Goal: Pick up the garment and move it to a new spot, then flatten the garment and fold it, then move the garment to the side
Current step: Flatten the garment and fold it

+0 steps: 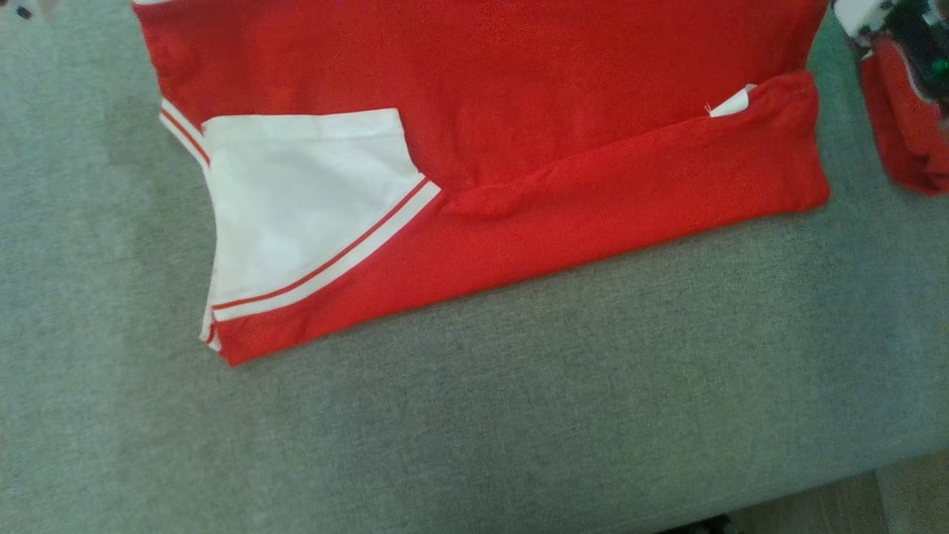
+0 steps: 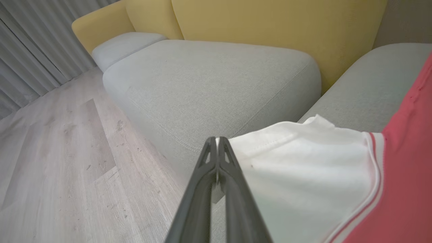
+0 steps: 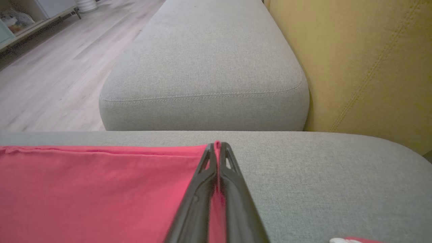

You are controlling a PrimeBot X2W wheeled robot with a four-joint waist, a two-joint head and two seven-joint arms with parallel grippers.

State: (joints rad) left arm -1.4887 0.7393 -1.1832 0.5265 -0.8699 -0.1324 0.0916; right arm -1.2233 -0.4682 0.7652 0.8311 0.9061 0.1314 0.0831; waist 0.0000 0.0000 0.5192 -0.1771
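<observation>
A red garment (image 1: 519, 111) with a white, red-striped sleeve (image 1: 296, 200) lies spread on the grey sofa seat (image 1: 519, 415), its near hem folded back on itself. Its upper edge runs past the top of the head view. In the left wrist view my left gripper (image 2: 217, 139) is shut, with a sliver of the white sleeve (image 2: 303, 175) pinched between its fingers. In the right wrist view my right gripper (image 3: 217, 144) is shut on the corner of the red cloth (image 3: 94, 192), which shows between the fingertips.
Another red bundle (image 1: 908, 126) sits at the seat's right edge under a dark and white object (image 1: 904, 30). The yellow backrest (image 2: 270, 20), a neighbouring grey cushion (image 3: 209, 60) and wooden floor (image 2: 50, 152) surround the seat. The seat's front edge (image 1: 815, 489) runs along the lower right.
</observation>
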